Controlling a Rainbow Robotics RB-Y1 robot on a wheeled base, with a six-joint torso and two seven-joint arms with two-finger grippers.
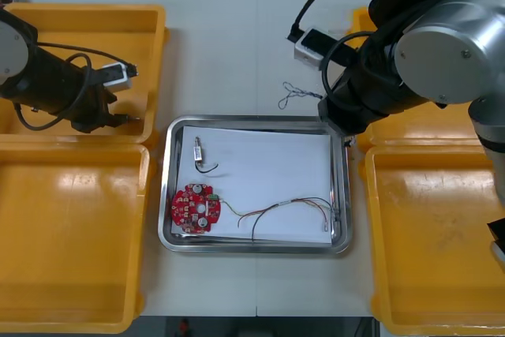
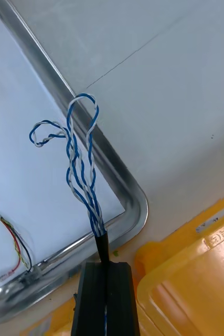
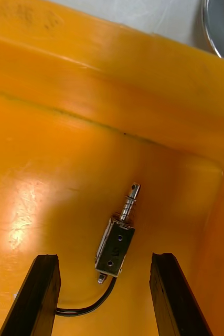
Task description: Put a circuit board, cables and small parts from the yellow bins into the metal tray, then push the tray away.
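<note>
Front view, nearest first: near-left yellow bin and near-right yellow bin flank the metal tray, which is white inside. In the tray's near-left corner lies a round red circuit board. A red and yellow cable runs from just beside it twd the near-right corner. Farther in, by the far-left corner, there's a small metal part w/ a short black lead.

Far-left yellow bin: left gripper sits low inside, by the corner nearest the tray. The left wrist view gives what the front can't. The fingers are spread wide and released, w/ a second small metal part lying on the bin floor btwn them, touching neither. That part has a silvery boxy body w/ two small holes and a thin sprung pin at the end away from the fingers. A black cable curls from the other end twd one finger.

Right arm is over the tray's far-right corner. The right wrist view shows the right gripper clenched on the twisted blue and white cable. The strands are bunched at the fingertips, then open into loops across the tray rim. The front view puts those loops just past the tray's far rim, over the table. Can't tell if they touch anything.
</note>
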